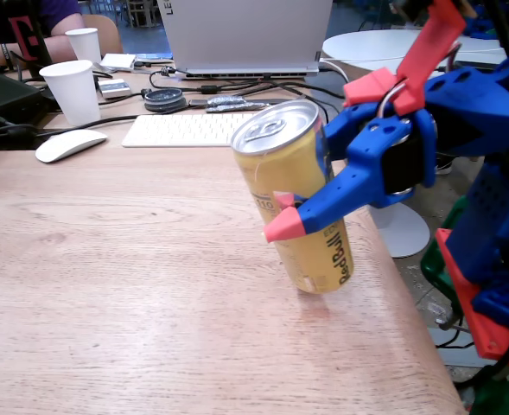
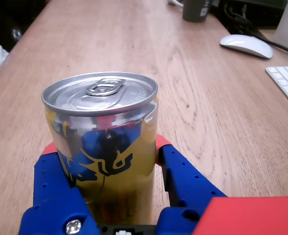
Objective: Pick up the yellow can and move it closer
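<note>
Fixed view, left to right, all placed against the yellow can (image 1: 297, 207). Paper cup (image 1: 71, 91) and white mouse (image 1: 68, 144) well off to its left; keyboard (image 1: 185, 130) behind it. Can tilted, its base at the wooden surface (image 1: 133, 285), near the right edge. My tool (image 1: 282, 214) clamps the can from its right, red-tipped fingers (image 1: 284, 225) against its sides.

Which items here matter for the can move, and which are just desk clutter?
Job:
- yellow can, tilted, clamped in the gripper

Clutter:
- two paper cups
- white mouse
- keyboard
- laptop
- cables
</note>
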Robot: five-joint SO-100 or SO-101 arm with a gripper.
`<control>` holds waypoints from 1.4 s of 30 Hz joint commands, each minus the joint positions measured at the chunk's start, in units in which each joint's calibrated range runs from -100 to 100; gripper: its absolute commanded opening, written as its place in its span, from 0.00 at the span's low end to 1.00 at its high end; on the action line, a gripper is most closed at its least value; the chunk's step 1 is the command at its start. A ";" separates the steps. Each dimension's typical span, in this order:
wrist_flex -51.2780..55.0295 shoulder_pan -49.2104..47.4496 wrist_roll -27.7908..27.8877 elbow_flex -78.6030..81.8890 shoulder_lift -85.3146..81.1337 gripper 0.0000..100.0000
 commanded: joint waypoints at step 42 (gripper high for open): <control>-0.36 0.36 0.24 -5.57 -3.05 0.22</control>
